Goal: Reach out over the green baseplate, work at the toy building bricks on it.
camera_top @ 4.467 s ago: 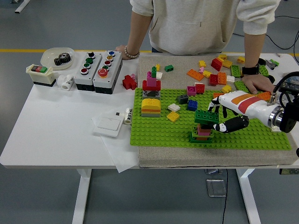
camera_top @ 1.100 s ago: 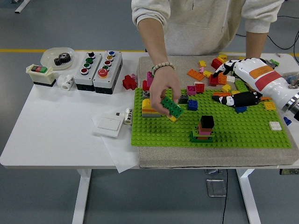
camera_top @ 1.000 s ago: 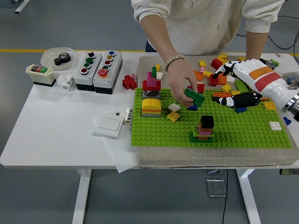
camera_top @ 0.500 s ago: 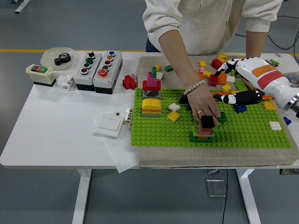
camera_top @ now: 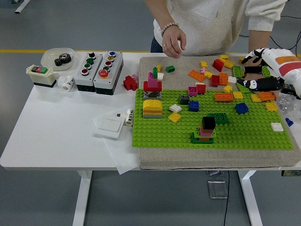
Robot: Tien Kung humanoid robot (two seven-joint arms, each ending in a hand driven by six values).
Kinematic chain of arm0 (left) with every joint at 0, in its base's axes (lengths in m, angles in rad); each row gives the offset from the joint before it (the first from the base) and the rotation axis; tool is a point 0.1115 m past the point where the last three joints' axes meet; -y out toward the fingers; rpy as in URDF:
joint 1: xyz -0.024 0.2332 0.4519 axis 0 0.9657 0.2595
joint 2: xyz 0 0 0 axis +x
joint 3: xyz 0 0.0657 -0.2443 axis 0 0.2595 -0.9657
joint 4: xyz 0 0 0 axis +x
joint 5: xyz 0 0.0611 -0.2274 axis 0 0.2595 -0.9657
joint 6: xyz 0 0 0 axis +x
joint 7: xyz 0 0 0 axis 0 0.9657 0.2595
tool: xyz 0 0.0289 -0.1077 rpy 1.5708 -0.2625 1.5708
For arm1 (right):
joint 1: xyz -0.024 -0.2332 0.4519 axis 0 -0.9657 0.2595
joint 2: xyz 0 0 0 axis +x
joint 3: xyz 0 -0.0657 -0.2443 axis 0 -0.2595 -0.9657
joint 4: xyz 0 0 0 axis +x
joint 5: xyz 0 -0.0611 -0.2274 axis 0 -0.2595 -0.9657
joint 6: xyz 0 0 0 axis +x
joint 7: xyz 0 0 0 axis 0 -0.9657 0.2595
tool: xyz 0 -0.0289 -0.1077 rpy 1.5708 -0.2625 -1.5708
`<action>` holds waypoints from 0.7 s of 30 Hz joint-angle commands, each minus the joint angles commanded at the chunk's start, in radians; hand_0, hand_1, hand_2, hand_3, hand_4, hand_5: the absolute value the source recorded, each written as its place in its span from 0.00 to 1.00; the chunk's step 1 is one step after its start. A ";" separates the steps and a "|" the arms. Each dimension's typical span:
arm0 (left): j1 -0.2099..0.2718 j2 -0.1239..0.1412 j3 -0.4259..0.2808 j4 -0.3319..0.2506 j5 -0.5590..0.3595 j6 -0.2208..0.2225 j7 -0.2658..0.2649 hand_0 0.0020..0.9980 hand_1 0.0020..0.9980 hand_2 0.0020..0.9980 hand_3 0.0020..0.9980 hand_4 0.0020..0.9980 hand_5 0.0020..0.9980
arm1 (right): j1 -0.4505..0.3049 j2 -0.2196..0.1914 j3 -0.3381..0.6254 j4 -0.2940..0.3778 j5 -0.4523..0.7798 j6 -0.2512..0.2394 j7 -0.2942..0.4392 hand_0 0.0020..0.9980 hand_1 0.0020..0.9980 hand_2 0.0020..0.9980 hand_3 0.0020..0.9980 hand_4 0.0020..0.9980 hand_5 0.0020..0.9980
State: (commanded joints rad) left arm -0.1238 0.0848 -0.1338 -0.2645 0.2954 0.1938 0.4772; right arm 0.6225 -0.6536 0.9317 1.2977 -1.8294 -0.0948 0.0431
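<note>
Right hand hovering at far right edge, above loose bricks beyond green baseplate, fingers loosely spread, gripping nothing. Green brick sitting on baseplate just behind small stacked tower with black top. Person's hand hanging curled above tabletop far edge, clear of bricks.

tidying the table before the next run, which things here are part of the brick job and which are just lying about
Part of the job: green baseplate, small brick tower, dark green brick, loose bricks, right hand at the far right.

Lying about: button boxes, bowl with a gear, white switch plate.
</note>
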 joint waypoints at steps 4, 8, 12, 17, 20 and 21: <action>0.001 0.000 -0.001 0.000 0.000 -0.001 0.000 0.46 0.59 0.69 0.85 0.97 0.86 | 0.043 0.014 -0.049 -0.111 0.037 0.037 0.031 0.51 0.62 0.71 0.64 0.87 0.45; 0.000 -0.002 -0.006 0.001 0.005 0.000 0.002 0.46 0.59 0.69 0.85 0.97 0.86 | 0.080 0.029 -0.106 -0.186 0.048 0.072 0.065 0.51 0.63 0.71 0.64 0.87 0.45; 0.000 -0.002 -0.007 0.000 0.008 -0.001 0.002 0.46 0.59 0.69 0.85 0.97 0.86 | 0.107 0.041 -0.150 -0.237 0.062 0.096 0.088 0.51 0.63 0.71 0.65 0.87 0.45; -0.001 -0.003 -0.009 0.000 0.011 0.001 0.002 0.46 0.59 0.69 0.85 0.97 0.86 | 0.159 0.063 -0.204 -0.233 0.069 0.131 0.054 0.51 0.63 0.71 0.65 0.87 0.45; -0.002 -0.002 -0.006 0.000 0.012 -0.002 0.001 0.46 0.59 0.69 0.85 0.96 0.86 | 0.194 0.068 -0.230 -0.197 0.063 0.184 -0.015 0.50 0.62 0.71 0.65 0.87 0.44; -0.002 -0.001 -0.003 0.001 0.009 -0.002 -0.001 0.46 0.59 0.69 0.85 0.96 0.86 | 0.212 0.071 -0.245 -0.186 0.065 0.204 -0.037 0.50 0.62 0.71 0.65 0.87 0.44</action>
State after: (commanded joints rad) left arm -0.1255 0.0834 -0.1370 -0.2640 0.3045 0.1916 0.4765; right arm 0.8346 -0.5827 0.6872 1.1114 -1.7649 0.1088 0.0058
